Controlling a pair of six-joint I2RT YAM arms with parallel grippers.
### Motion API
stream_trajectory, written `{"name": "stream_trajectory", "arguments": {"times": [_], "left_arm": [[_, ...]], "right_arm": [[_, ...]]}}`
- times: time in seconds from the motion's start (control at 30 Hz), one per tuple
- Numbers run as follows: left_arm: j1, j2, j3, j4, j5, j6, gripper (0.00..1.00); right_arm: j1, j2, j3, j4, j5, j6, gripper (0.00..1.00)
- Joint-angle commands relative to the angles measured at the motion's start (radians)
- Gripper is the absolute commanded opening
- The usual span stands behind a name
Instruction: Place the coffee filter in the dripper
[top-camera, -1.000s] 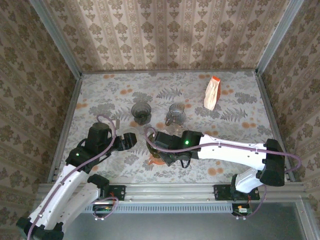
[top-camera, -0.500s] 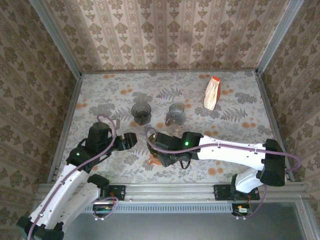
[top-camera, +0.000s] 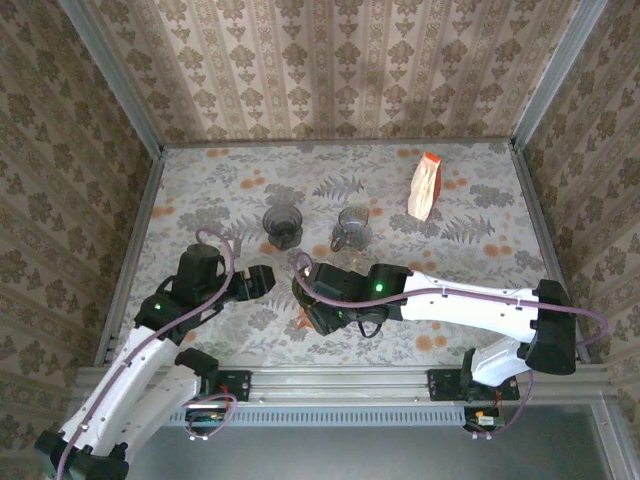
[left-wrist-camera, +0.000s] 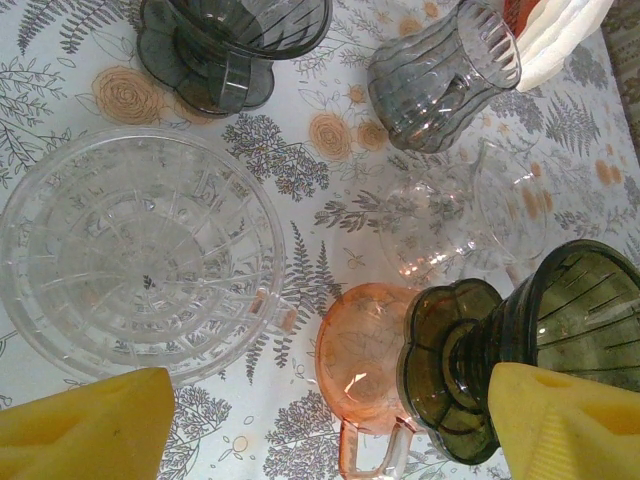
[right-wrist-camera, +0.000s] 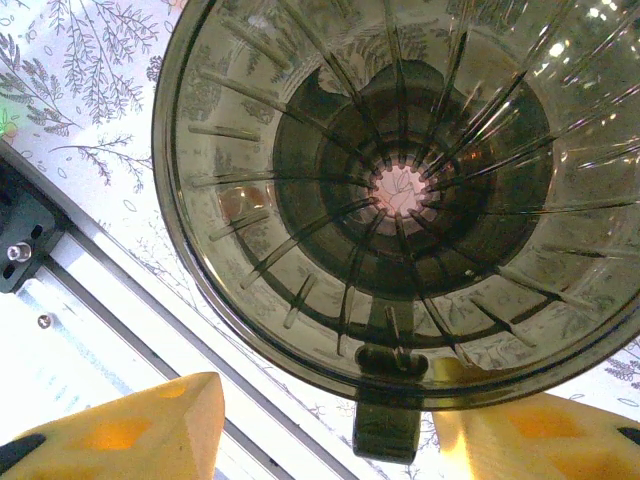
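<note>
An olive-dark glass dripper (right-wrist-camera: 400, 190) stands on a pink glass cup (left-wrist-camera: 365, 365) near the table's front edge (top-camera: 302, 292). My right gripper (right-wrist-camera: 335, 400) is open, its yellow fingers on either side of the dripper's handle (right-wrist-camera: 385, 432), the left one well apart from it. The coffee filter pack (top-camera: 425, 185), white papers in an orange-topped bag, stands at the back right (left-wrist-camera: 560, 30). My left gripper (left-wrist-camera: 330, 400) is open and holds nothing, just left of the dripper (left-wrist-camera: 545, 340) and cup (top-camera: 258, 282).
A second dark dripper (top-camera: 283, 225) and a grey ribbed mug (top-camera: 352, 228) stand mid-table. A wide clear glass dish (left-wrist-camera: 135, 250) lies under my left gripper, with a clear glass server (left-wrist-camera: 470, 215) beyond the pink cup. The metal rail (right-wrist-camera: 60, 330) runs close in front of the right gripper.
My right gripper's jaws have spread apart and let go of the dripper's handle. The left arm has barely moved.
</note>
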Motion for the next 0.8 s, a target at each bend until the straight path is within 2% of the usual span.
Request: {"name": "stream_trajectory", "arguments": {"times": [0.0, 0.2, 0.5, 0.53, 0.57, 0.7, 0.77], "left_arm": [[0.010, 0.000, -0.010, 0.018, 0.019, 0.008, 0.84], [0.010, 0.001, -0.013, 0.022, 0.028, 0.006, 0.84], [0.012, 0.000, -0.013, 0.020, 0.029, 0.002, 0.86], [0.012, -0.002, -0.012, 0.019, 0.029, 0.002, 0.96], [0.012, -0.004, -0.010, 0.019, 0.027, 0.002, 1.00], [0.012, -0.022, 0.000, 0.022, 0.023, 0.005, 1.00], [0.012, -0.032, 0.010, 0.019, 0.012, 0.006, 1.00]], "right_arm": [[-0.006, 0.010, -0.016, -0.023, -0.007, 0.027, 0.58], [-0.003, 0.004, -0.041, 0.012, -0.026, 0.054, 0.58], [0.012, -0.021, -0.044, 0.008, 0.023, 0.053, 0.74], [0.013, -0.029, -0.043, 0.008, 0.031, 0.050, 0.75], [0.013, -0.039, -0.042, 0.010, 0.040, 0.048, 0.76], [0.013, -0.100, -0.051, 0.015, 0.071, 0.041, 0.84], [0.013, -0.133, -0.063, 0.016, 0.093, 0.042, 0.85]]}}
